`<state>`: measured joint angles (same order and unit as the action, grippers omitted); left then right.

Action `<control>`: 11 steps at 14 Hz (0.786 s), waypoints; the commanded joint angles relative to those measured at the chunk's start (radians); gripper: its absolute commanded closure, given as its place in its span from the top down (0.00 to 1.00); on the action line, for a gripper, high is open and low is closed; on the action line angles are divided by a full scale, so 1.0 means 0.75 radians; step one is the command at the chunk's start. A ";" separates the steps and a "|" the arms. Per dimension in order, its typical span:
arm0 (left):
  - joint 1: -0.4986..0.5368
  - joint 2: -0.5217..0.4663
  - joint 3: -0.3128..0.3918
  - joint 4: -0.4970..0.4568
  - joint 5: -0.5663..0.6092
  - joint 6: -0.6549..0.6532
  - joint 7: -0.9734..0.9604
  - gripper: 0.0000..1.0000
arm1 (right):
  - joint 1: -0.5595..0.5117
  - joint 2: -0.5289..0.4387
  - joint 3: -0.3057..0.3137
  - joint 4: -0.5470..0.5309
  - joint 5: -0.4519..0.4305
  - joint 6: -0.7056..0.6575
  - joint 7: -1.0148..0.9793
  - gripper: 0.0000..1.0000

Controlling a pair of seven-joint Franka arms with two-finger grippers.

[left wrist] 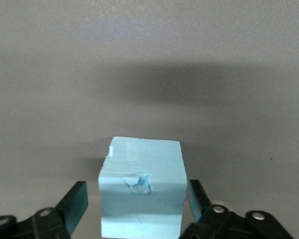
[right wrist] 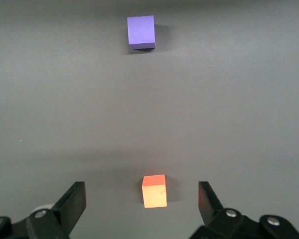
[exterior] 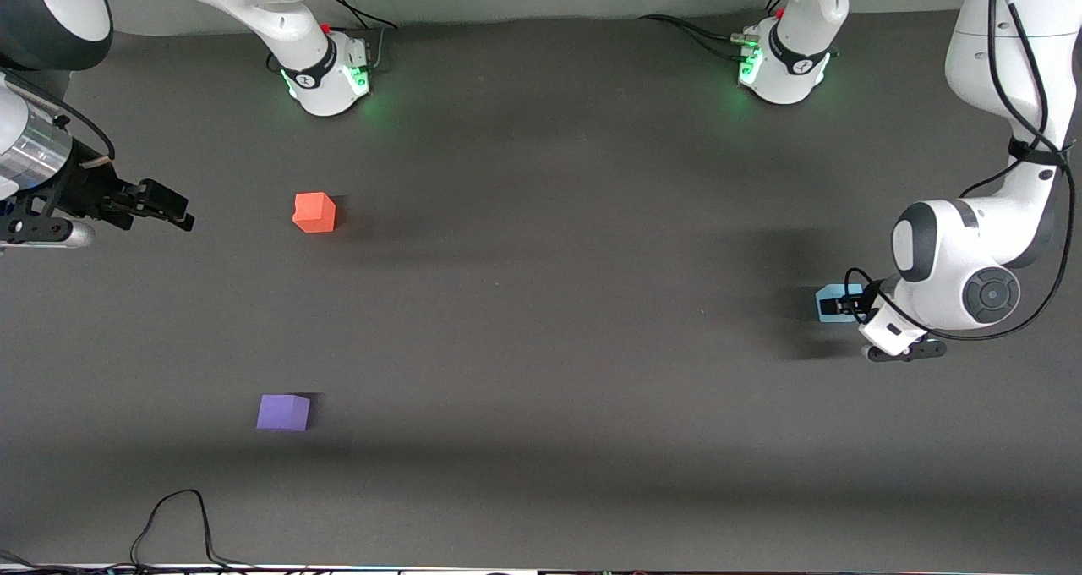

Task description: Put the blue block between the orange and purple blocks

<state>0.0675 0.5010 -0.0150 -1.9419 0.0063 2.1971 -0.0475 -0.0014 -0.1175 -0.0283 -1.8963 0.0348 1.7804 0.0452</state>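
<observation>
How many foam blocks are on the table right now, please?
3. The orange block sits toward the right arm's end, the purple block nearer the front camera than it, and the blue block toward the left arm's end, between the left end effector's fingers.

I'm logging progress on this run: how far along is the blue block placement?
Early stage. Done: the left gripper has its open fingers on either side of the blue block, which sits on the table, not yet clamped. Left: grip, lift, carry and set it between the orange block and purple block. The right gripper waits open.
</observation>
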 commanded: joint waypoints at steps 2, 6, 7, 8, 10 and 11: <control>-0.014 -0.011 0.006 0.004 -0.025 -0.011 0.004 0.31 | 0.006 0.007 -0.001 0.011 -0.034 0.013 -0.019 1.00; -0.002 -0.187 0.016 0.055 -0.007 -0.167 0.029 0.31 | 0.010 0.003 -0.001 0.009 -0.034 0.011 -0.015 1.00; 0.000 -0.248 0.016 0.120 -0.006 -0.330 0.031 0.31 | 0.012 0.003 -0.001 0.009 -0.034 0.011 -0.013 1.00; -0.002 -0.291 0.016 0.216 -0.006 -0.526 0.029 0.31 | 0.012 0.003 -0.001 0.009 -0.034 0.011 -0.013 1.00; 0.002 -0.349 0.018 0.396 0.000 -0.795 0.029 0.33 | 0.012 0.003 -0.001 0.009 -0.034 0.011 -0.013 1.00; 0.008 -0.369 0.022 0.478 0.004 -0.908 0.033 0.33 | 0.012 0.005 -0.001 0.009 -0.034 0.011 -0.013 1.00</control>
<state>0.0691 0.2577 -0.0059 -1.6901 0.0051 1.6654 -0.0435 -0.0003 -0.1168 -0.0267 -1.8963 0.0347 1.7846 0.0451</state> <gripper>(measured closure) 0.476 0.000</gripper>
